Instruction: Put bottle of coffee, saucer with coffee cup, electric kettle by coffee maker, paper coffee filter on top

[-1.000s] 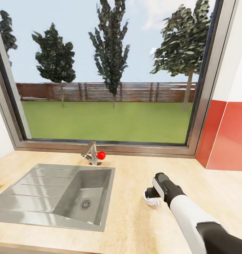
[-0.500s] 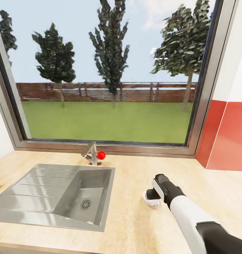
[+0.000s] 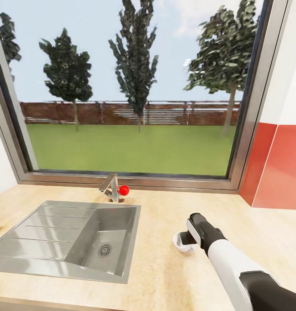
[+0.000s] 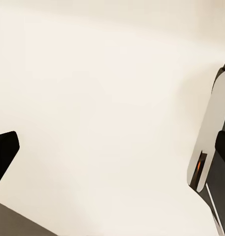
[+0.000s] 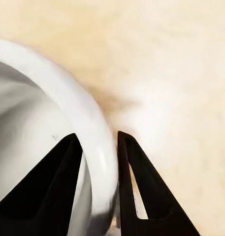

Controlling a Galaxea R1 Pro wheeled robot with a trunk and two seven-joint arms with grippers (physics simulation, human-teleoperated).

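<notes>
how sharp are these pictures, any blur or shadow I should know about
Head view: crisp, evenly lit, with the sink and coffee cup clear. Right wrist view: cup rim soft and smeared, pinched by the dark fingers, with a faint shadow on the countertop. Left wrist view: washed out, nearly featureless pale surface.

Pale wood-grain countertop (image 3: 156, 276) runs below the window; steel sink (image 3: 57, 233) set into it at left, tap (image 3: 111, 188) behind; white coffee cup (image 3: 181, 241) sits on it right of sink.
</notes>
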